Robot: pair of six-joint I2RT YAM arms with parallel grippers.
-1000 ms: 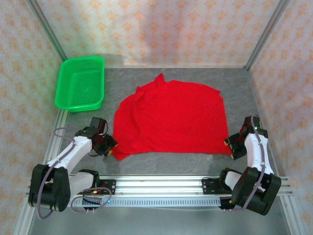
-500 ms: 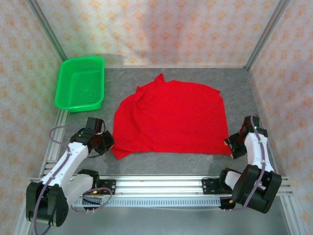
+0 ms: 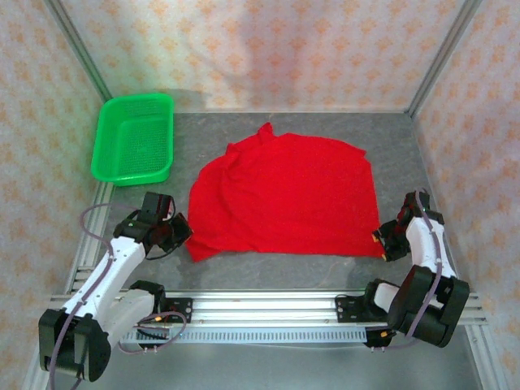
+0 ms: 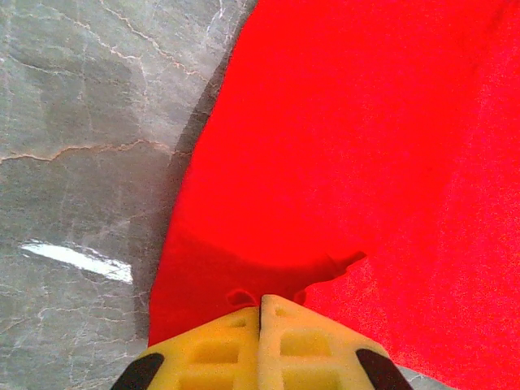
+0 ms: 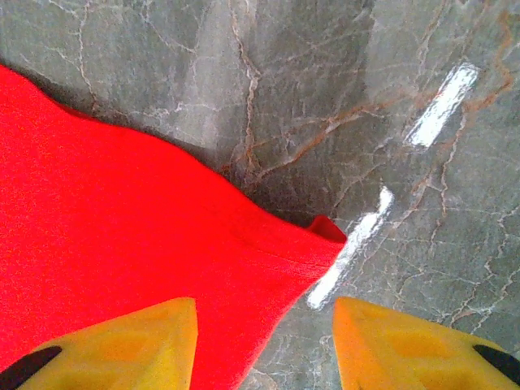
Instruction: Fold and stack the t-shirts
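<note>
The bright red soft cloth t-shirt (image 3: 284, 195) lies flat ahead of both grippers. The left gripper (image 4: 260, 307) has just clamped shut on its corner. The right gripper (image 5: 264, 302), half-open and narrowing, straddles the other, so folding can probably begin soon.

we find the t-shirt (image 3: 284, 195) spread on the counter (image 3: 398, 138) between our two grippers. its near left corner meets the tips of the left gripper (image 4: 260, 305), and its near right corner lies just ahead of the right gripper (image 5: 264, 305). the basket (image 3: 134, 138) stands beyond the left gripper, apart from the t-shirt.
</note>
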